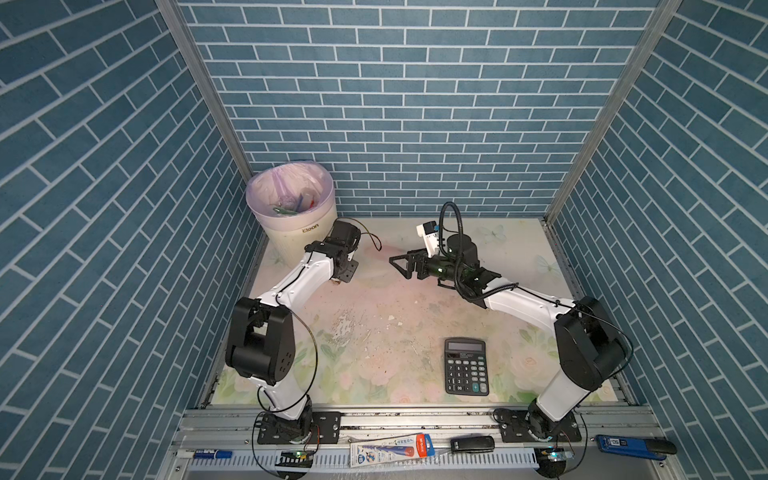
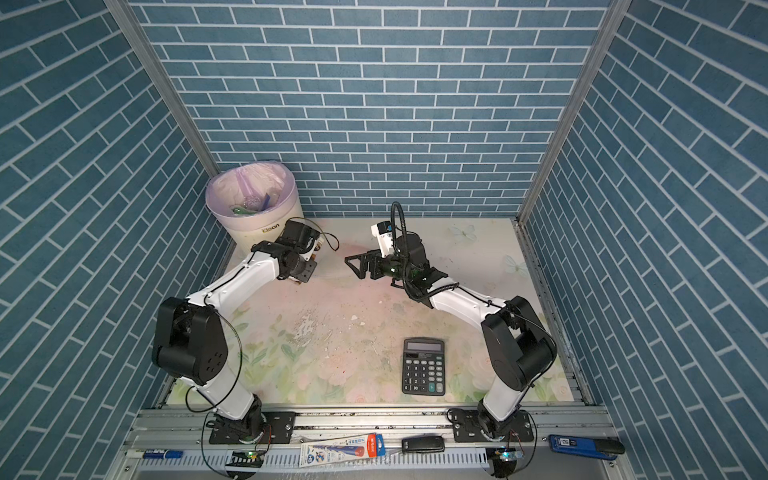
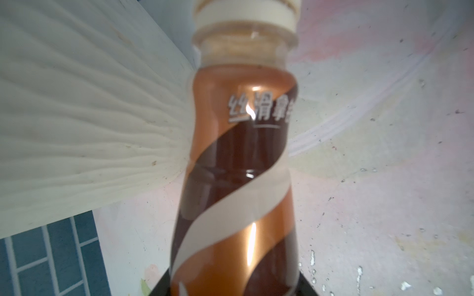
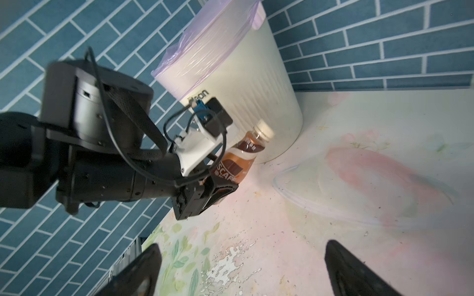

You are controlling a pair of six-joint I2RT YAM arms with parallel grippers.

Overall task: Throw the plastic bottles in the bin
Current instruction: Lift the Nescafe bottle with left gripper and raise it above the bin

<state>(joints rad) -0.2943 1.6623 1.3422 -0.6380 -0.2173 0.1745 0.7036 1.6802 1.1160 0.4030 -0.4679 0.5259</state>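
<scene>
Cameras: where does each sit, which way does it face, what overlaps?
Top views: high over the front rail, looking down toward the back wall; left arm, right arm whole, bin back left, calculator front right.
Left wrist: on the left arm, looking along the left gripper at the brown bottle it grips, bin wall beside; a black gripper edge shows.
Right wrist: on the right arm, facing across the table to the bin; right gripper open, plus left gripper holding bottle.
Shared: both wrist views show bottle and bin.
</scene>
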